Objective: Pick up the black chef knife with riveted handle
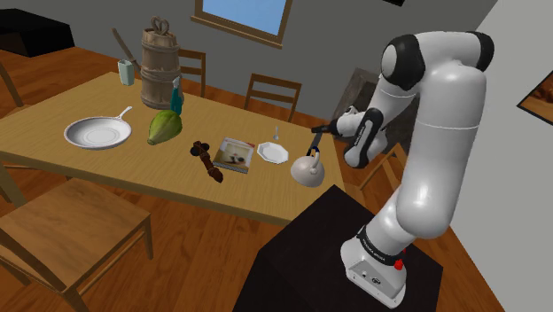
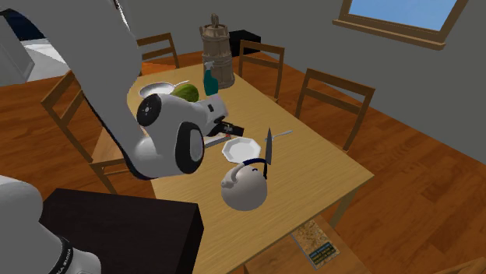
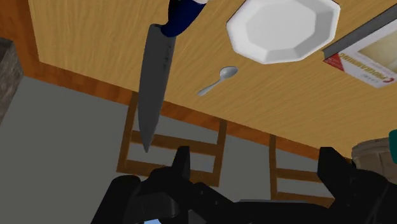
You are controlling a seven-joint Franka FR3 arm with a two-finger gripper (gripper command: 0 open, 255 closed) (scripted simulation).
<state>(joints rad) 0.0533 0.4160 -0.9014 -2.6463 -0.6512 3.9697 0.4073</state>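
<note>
The chef knife (image 2: 269, 148) stands nearly upright beside the white kettle (image 2: 243, 187), blade tip up, at the table's near end. In the wrist view its grey blade (image 3: 151, 89) runs from a dark blue handle (image 3: 181, 16) towards my left finger (image 3: 181, 164) without touching it. In the shoulder view the knife (image 1: 315, 144) is a thin line above the kettle (image 1: 307, 168). My gripper (image 3: 254, 159) is open with nothing between its fingers. It hovers over the table by the kettle (image 1: 321, 129), a short way from the knife (image 2: 234, 128).
On the wooden table (image 1: 53, 115) lie a white plate (image 1: 273, 152), a small spoon (image 3: 218, 81), a book (image 1: 235, 154), a brown carved piece (image 1: 206, 161), a green object (image 1: 164, 127), a pan (image 1: 97, 133), a bottle (image 1: 176, 96) and a barrel (image 1: 160, 64). Chairs ring the table.
</note>
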